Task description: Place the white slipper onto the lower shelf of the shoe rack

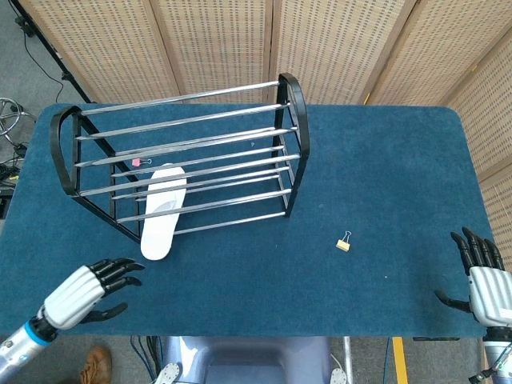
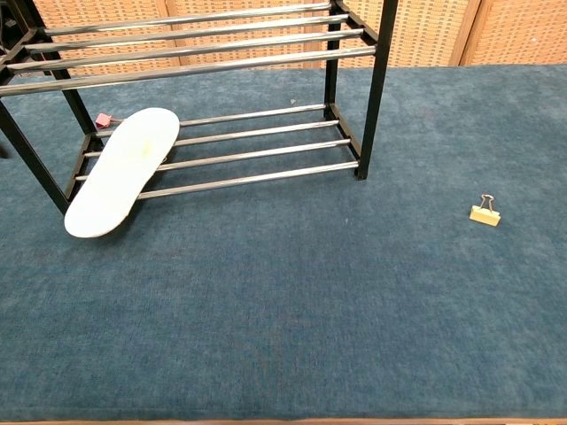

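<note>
A white slipper [image 1: 163, 213] is lying partly on the lower shelf of a black shoe rack [image 1: 290, 144], its near end sticking out over the blue desk [image 1: 384, 176]. The left hand [image 1: 86, 290] is hovering near the desk's front edge, apart from the slipper, fingers spread, holding nothing. The right hand [image 1: 483, 275] is waiting far right, fingers also apart and holding nothing.
</note>
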Motion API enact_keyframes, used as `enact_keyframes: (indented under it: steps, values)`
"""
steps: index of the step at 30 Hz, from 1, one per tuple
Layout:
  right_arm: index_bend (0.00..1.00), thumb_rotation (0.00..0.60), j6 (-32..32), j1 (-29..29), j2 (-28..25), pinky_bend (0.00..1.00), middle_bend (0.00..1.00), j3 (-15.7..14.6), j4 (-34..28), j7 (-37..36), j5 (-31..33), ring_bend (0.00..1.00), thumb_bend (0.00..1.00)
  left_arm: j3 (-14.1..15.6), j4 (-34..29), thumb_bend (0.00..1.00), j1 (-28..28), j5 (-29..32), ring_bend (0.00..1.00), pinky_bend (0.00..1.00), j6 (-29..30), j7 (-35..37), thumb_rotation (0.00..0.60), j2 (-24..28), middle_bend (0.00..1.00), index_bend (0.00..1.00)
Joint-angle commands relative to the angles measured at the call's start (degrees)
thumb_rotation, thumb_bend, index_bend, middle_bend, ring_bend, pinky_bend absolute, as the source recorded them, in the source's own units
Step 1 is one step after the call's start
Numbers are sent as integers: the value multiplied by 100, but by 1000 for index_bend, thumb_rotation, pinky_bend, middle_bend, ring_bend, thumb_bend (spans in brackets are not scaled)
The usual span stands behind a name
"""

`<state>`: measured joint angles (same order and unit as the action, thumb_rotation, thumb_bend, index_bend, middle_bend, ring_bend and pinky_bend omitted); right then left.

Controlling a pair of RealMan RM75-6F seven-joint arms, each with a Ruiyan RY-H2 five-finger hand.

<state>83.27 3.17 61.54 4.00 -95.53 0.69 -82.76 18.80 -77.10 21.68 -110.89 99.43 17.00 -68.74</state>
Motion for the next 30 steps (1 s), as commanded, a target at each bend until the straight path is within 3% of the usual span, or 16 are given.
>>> enact_keyframes:
  steps: [1,5,8,12,14,18,21,30]
  values:
    - [0,600,12,-3,-7,0,0,-12,-17,-7,-33,0,0,90,377,256,-620,282,203,364,497,186,600,229,255,364]
    - [0,600,19,-3,-14,0,0,-32,-36,-13,-82,0,0,-81,549,233,-1069,932,175,309,519,394,600,297,228,336]
    - [0,600,14,3,-16,0,0,-44,-51,-10,-111,0,0,-342,246,218,-1189,1610,118,235,164,539,600,450,149,276]
    - [0,600,36,1,-26,0,0,-48,-71,-10,-142,0,0,-484,-406,218,-1058,2149,7,69,-608,308,600,801,11,75]
    - [0,600,59,-5,-36,0,0,-43,-86,-24,-153,0,0,-577,-883,218,-931,2428,0,11,-1032,81,600,1024,0,9]
    - [0,600,128,-28,-57,0,0,-36,-108,-46,-183,0,0,-798,-1522,218,-820,2840,0,0,-1411,-296,600,1239,0,0]
    - [0,600,231,-54,-66,0,0,-16,-110,-66,-227,0,0,-1009,-1784,217,-866,3023,0,0,-1364,-463,600,1194,0,0]
    - [0,600,259,-80,-370,0,0,1,-280,-183,-240,0,0,-1367,-1576,218,-1079,2873,0,0,-1057,-852,600,823,0,0]
